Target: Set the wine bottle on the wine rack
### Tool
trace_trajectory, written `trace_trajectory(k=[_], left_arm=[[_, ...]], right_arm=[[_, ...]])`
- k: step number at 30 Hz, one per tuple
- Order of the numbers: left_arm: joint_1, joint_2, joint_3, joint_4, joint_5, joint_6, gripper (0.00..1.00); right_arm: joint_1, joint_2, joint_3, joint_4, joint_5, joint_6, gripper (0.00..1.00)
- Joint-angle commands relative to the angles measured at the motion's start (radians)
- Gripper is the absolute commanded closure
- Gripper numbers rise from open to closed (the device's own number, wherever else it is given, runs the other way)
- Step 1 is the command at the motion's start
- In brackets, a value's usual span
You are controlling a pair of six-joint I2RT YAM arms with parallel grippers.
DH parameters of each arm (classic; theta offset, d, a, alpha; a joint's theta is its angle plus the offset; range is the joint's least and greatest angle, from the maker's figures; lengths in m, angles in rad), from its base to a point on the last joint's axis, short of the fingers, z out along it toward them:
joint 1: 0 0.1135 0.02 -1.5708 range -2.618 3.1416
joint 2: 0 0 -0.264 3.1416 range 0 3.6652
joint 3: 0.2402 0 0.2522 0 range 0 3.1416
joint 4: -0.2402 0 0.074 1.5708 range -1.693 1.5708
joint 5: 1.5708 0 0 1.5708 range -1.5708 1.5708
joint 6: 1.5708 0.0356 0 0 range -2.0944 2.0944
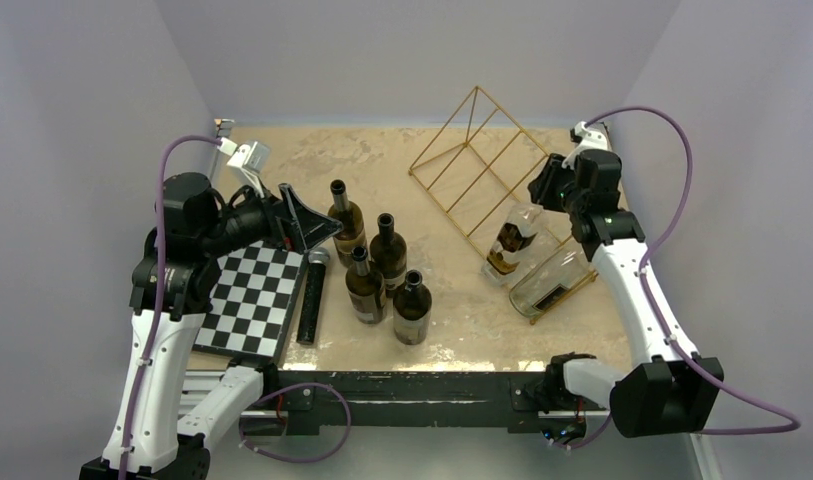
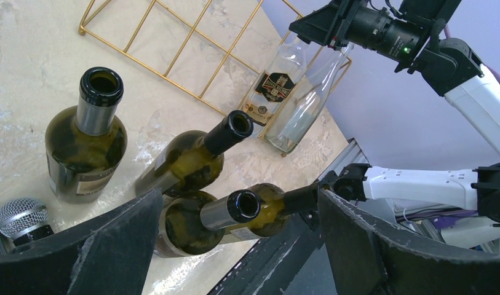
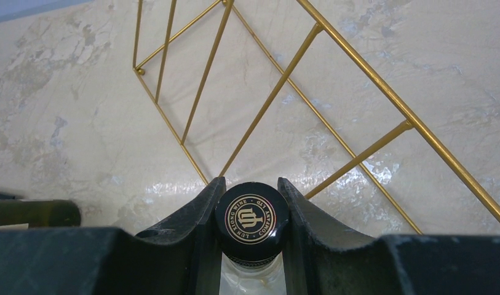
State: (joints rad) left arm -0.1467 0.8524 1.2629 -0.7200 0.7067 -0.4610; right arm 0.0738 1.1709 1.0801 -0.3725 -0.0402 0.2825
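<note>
The gold wire wine rack (image 1: 475,160) stands at the back right of the table and fills the right wrist view (image 3: 333,92). Two clear bottles lie on its near right end: a labelled one (image 1: 512,240) and a plain one (image 1: 554,280). My right gripper (image 1: 544,188) is shut on a black gold-printed cap (image 3: 251,215) with clear glass under it, apparently the labelled bottle's (image 2: 275,86). Several dark green bottles (image 1: 387,255) stand mid-table. My left gripper (image 1: 307,225) is open and empty, hovering left of them; in the left wrist view it (image 2: 235,246) frames their necks.
A black-and-white chessboard (image 1: 247,300) lies at the front left. A black microphone (image 1: 313,292) lies along its right edge. The dark front rail (image 1: 412,385) carries both arm bases. Lilac walls close in on three sides.
</note>
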Motion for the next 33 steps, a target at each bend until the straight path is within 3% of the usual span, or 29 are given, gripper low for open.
trace_trajectory(k=[1, 11, 17, 27, 33], left_arm=[[-0.006, -0.007, -0.01, 0.027, 0.011, -0.002, 0.01], [-0.005, -0.012, -0.014, 0.023, 0.01, 0.002, 0.01], [-0.005, -0.012, -0.017, 0.021, 0.007, 0.002, 0.01], [-0.005, -0.008, -0.021, 0.023, 0.008, 0.007, 0.02], [-0.005, -0.007, -0.023, 0.023, 0.007, 0.007, 0.01]], right_arm=[[0.002, -0.033, -0.057, 0.035, 0.005, 0.045, 0.75], [-0.025, -0.04, -0.161, 0.075, 0.097, 0.176, 0.7], [-0.035, -0.042, -0.185, 0.075, 0.16, 0.251, 0.54], [-0.049, -0.032, -0.191, 0.004, 0.257, 0.349, 0.55], [-0.049, -0.039, -0.181, -0.04, 0.323, 0.385, 0.27]])
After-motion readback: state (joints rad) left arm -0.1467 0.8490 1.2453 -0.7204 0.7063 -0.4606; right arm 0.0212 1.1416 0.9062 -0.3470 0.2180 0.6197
